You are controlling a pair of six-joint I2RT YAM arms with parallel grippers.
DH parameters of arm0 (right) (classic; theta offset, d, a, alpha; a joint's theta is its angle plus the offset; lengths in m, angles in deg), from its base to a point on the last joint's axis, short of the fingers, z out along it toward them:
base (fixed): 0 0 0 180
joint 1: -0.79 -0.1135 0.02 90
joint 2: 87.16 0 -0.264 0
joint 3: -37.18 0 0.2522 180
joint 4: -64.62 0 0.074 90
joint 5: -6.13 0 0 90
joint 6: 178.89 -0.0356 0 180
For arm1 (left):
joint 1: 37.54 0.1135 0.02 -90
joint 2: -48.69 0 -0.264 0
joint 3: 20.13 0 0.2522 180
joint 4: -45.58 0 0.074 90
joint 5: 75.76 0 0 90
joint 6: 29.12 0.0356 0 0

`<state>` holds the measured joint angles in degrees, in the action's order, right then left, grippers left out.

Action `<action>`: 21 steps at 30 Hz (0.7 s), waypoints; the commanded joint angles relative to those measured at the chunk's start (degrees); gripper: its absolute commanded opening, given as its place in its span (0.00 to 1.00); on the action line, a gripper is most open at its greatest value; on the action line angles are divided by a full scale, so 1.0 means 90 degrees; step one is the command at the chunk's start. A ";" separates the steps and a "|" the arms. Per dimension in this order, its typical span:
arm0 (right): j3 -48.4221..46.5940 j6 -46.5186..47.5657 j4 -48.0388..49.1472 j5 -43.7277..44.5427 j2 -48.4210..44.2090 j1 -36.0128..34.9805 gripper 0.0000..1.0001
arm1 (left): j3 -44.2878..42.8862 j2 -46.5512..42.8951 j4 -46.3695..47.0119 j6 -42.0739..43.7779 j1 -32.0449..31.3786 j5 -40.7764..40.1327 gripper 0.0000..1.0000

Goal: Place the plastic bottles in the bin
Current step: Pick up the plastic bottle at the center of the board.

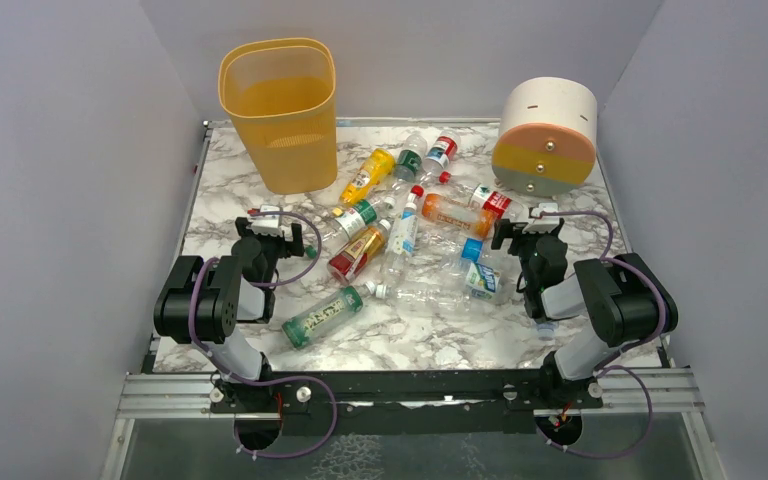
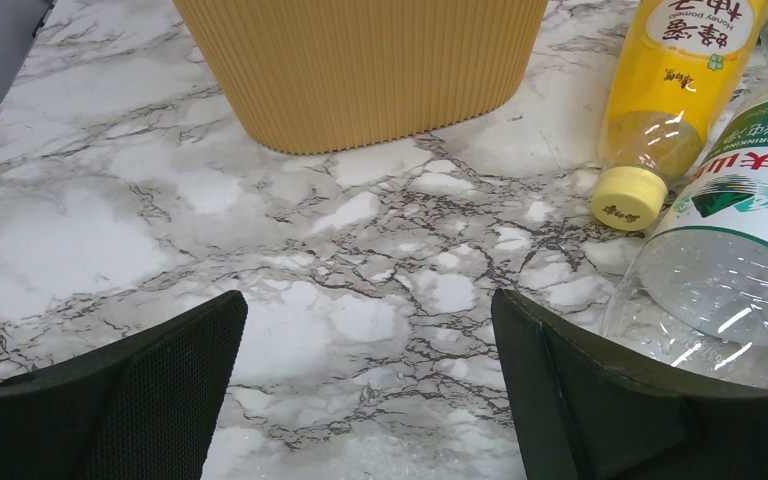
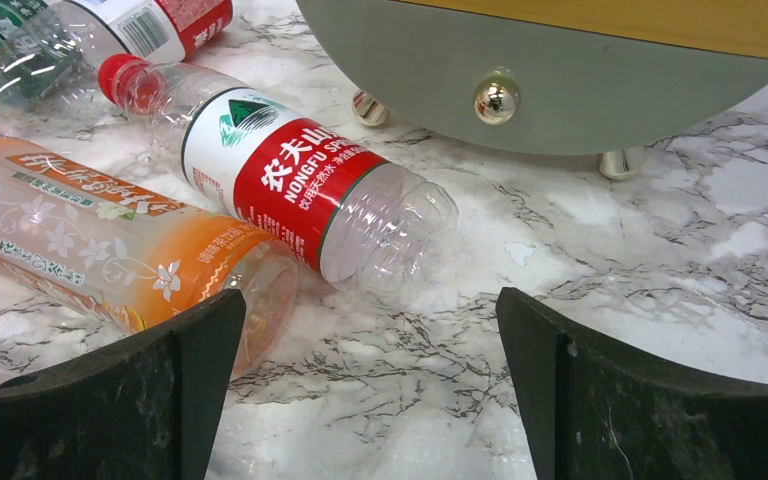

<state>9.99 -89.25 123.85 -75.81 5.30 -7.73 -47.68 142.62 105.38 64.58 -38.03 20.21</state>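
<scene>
Wide open and empty at both grippers; bottles point(image 1: 400, 235) strewn across the middle of the table point(image 1: 410, 345), bin point(image 1: 295, 150) upright at far left.

Left gripper point(image 2: 368, 335): spread wide over bare marble, gripping nothing; ribbed bin wall straight beyond; to the right, yellow bottle point(image 2: 675, 80) lying with cap toward the near side, just beside a clear green-label bottle point(image 2: 735, 260). Right gripper point(image 3: 370, 335): likewise spread wide, gripping nothing; just beyond, red-label bottle point(image 3: 300, 185) lying on its side, close beside orange bottle point(image 3: 110, 240) on its left; farther back, drum point(image 3: 520, 70) on small metal feet, at far right.
</scene>
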 commanded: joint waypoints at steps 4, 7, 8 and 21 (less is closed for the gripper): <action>-0.0002 0.0060 0.0239 -0.0082 0.0053 0.0028 0.99 | -0.0089 0.0013 0.0076 0.0018 -0.0016 -0.0078 0.99; 0.0002 0.0060 0.0239 -0.0079 0.0055 0.0029 0.99 | -0.0090 0.0013 0.0079 0.0018 -0.0016 -0.0077 0.99; -0.0001 0.0060 0.0239 -0.0086 0.0052 0.0028 0.99 | -0.0085 0.0013 0.0079 0.0018 -0.0014 -0.0076 0.99; 0.0062 0.0062 0.0333 -0.0131 0.0010 0.0028 0.99 | -0.0085 0.0015 0.0097 0.0008 -0.0016 -0.0078 0.99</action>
<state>9.99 -89.25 123.87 -75.81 5.30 -7.73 -47.70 142.62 105.38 64.58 -38.03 20.21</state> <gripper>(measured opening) 0.994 0.990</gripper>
